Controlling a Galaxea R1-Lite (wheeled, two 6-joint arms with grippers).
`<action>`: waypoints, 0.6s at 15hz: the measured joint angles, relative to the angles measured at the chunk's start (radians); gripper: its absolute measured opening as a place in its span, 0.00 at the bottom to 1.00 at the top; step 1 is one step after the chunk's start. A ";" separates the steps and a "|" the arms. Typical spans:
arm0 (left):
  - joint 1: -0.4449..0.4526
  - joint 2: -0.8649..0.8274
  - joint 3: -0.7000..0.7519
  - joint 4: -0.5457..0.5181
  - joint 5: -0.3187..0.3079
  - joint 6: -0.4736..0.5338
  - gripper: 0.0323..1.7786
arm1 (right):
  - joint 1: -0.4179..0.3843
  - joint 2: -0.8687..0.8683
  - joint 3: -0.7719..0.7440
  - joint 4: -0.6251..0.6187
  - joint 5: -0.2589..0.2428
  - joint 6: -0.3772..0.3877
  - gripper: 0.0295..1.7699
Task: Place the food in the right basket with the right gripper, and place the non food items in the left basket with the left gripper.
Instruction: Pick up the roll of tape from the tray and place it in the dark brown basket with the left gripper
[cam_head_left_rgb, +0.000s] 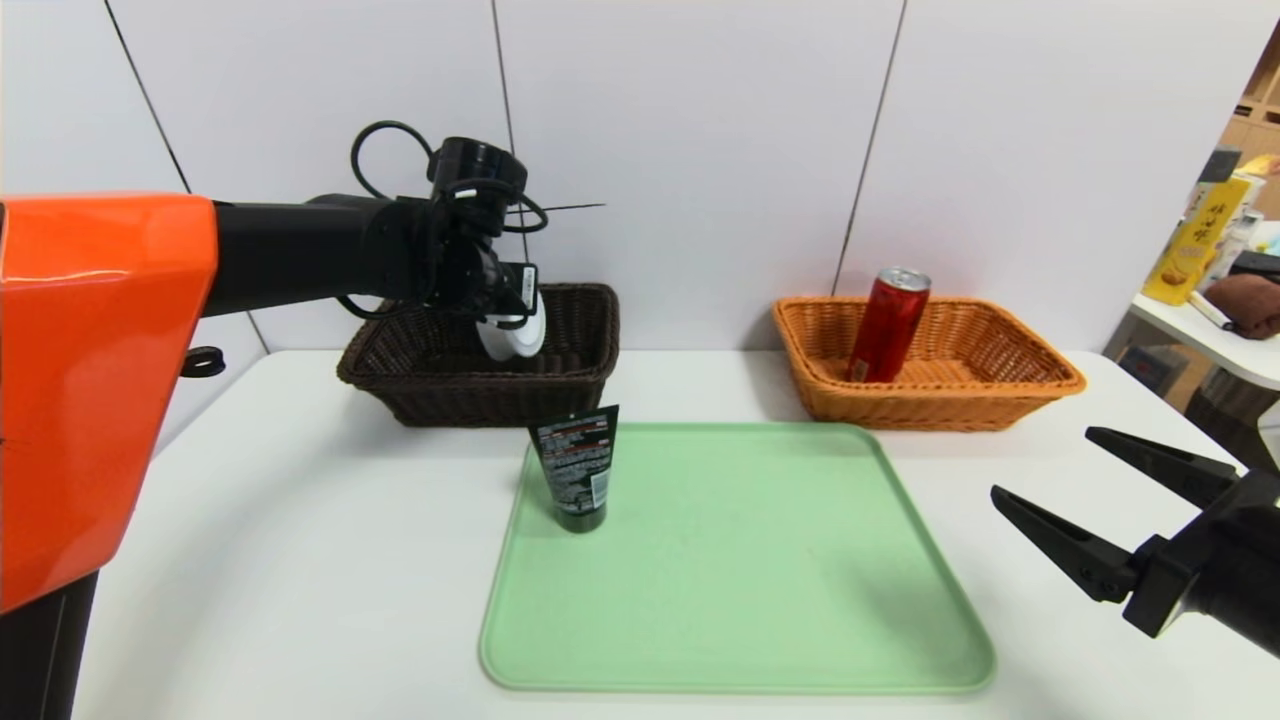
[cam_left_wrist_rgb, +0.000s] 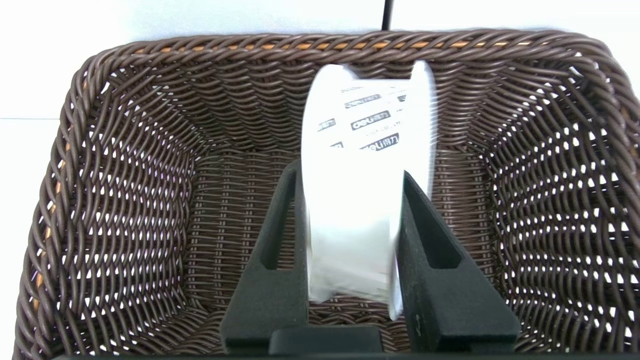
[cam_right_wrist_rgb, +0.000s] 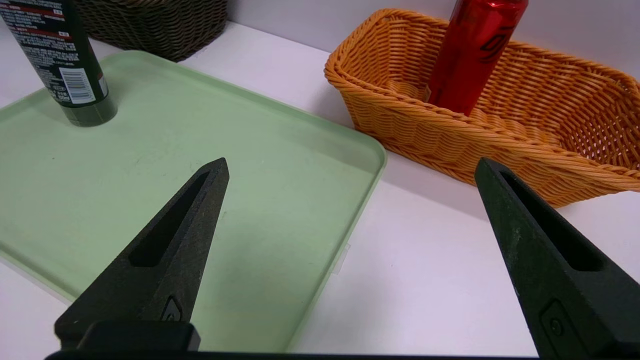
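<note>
My left gripper (cam_head_left_rgb: 512, 322) is shut on the white disc-shaped roll (cam_head_left_rgb: 514, 342), which hangs upright over the inside of the dark brown left basket (cam_head_left_rgb: 450, 395). In the left wrist view the roll (cam_left_wrist_rgb: 365, 150) sits between the black fingers (cam_left_wrist_rgb: 272, 270) above the basket's woven floor (cam_left_wrist_rgb: 125, 200). The black squeeze tube (cam_head_left_rgb: 577, 465) stands cap-down on the far left corner of the green tray (cam_head_left_rgb: 760, 580). The red can (cam_head_left_rgb: 888, 325) leans inside the orange right basket (cam_head_left_rgb: 1000, 395). My right gripper (cam_head_left_rgb: 1042, 462) hovers open and holds nothing at the table's right, near the tray's right edge (cam_right_wrist_rgb: 365, 200).
Both baskets stand against the white wall at the table's back. The right wrist view shows the tube (cam_right_wrist_rgb: 55, 60), can (cam_right_wrist_rgb: 470, 50), orange basket (cam_right_wrist_rgb: 500, 145) and a corner of the dark basket (cam_right_wrist_rgb: 160, 25). A side table with boxes (cam_head_left_rgb: 1200, 240) is at far right.
</note>
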 joint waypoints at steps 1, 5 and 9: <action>0.000 0.001 0.000 0.000 -0.001 0.000 0.28 | 0.000 0.000 0.000 0.000 0.000 0.000 0.96; 0.000 0.001 0.012 0.000 -0.001 -0.001 0.28 | 0.003 0.001 0.000 0.000 0.000 0.000 0.96; 0.000 -0.009 0.020 0.001 -0.001 0.000 0.28 | 0.003 0.001 0.000 0.000 0.000 0.000 0.96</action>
